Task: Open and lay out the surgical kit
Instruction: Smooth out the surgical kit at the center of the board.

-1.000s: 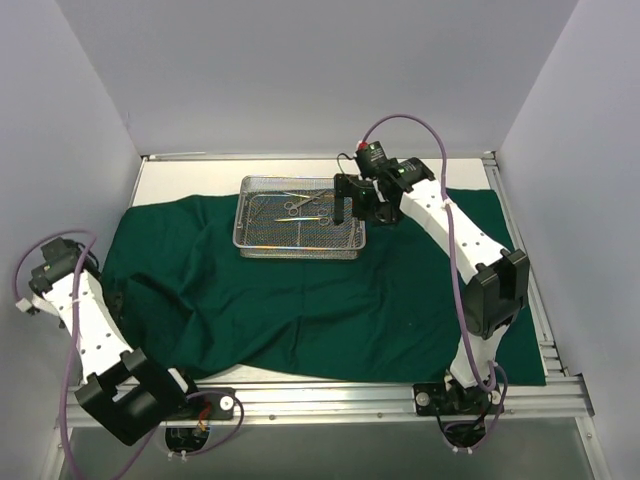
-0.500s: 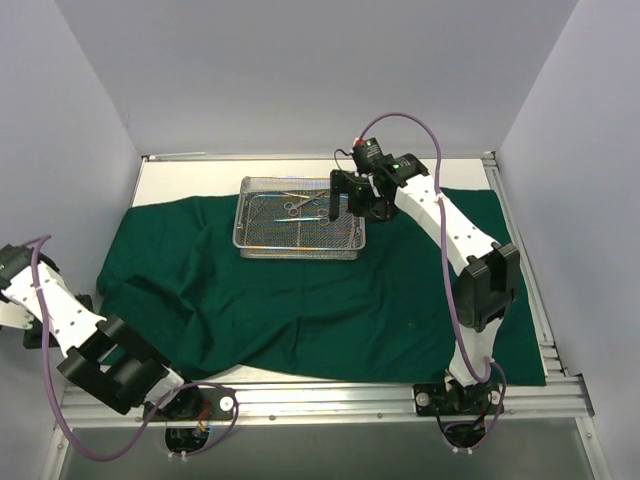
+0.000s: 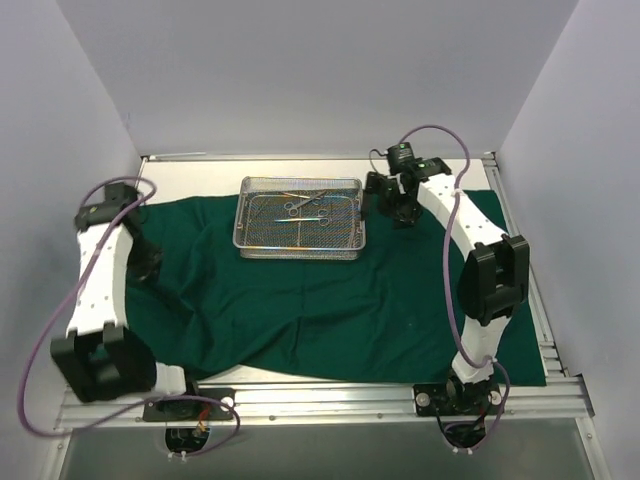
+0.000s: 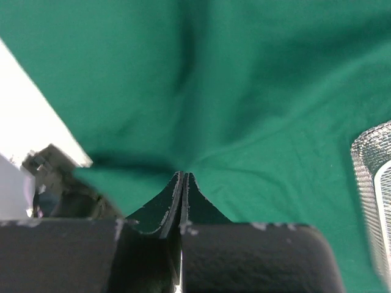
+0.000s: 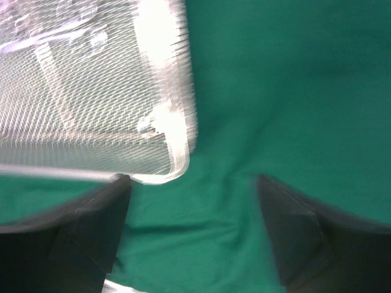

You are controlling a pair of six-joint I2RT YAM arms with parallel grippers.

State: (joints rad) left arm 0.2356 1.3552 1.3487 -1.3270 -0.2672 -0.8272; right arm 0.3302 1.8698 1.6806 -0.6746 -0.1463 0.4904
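The left end effector (image 4: pixel 184 178) pinches the drape (image 4: pixel 256 91); the right end effector (image 5: pixel 192 186) hangs wide open beside the tray (image 5: pixel 181 116) corner.

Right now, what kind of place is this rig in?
Likely a lab robot test cell staged as a surgical prep bench: plain white enclosure walls, an aluminium frame rail, a green drape under a wire-mesh tray of steel instruments.

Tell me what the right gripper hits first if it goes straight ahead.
Probably the green drape: it fills the gap ahead of the open right gripper. The wire tray corner lies just off to one side, so depth is uncertain.
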